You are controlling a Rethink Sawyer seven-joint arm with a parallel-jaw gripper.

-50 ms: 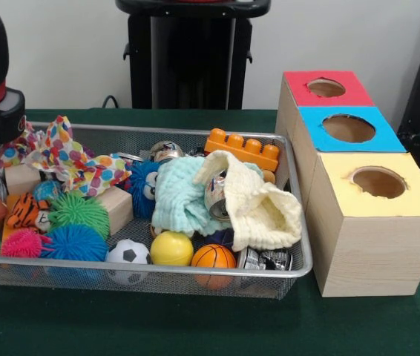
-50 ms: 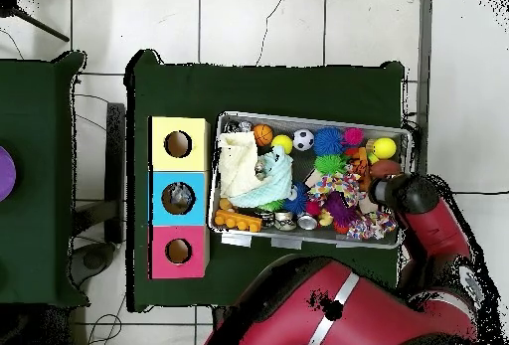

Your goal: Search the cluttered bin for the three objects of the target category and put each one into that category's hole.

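The arm (image 2: 423, 207) hangs over one end of the wire bin (image 1: 195, 271); I cannot tell whether its gripper is open or closed, since it is hidden. The target category isn't evident; candidates such as the basketball (image 1: 213, 256), yellow ball (image 1: 171, 248) and soccer ball (image 1: 128, 253) lie along the bin's front wall, while a can (image 1: 216, 195) sits wrapped in cloths (image 1: 258, 204). A grab could snag cloth and drag neighbours out; balls pressed against mesh leave little room. The three-hole box (image 1: 366, 222) stands just beside the bin; open bench (image 1: 195, 326) lies in front.
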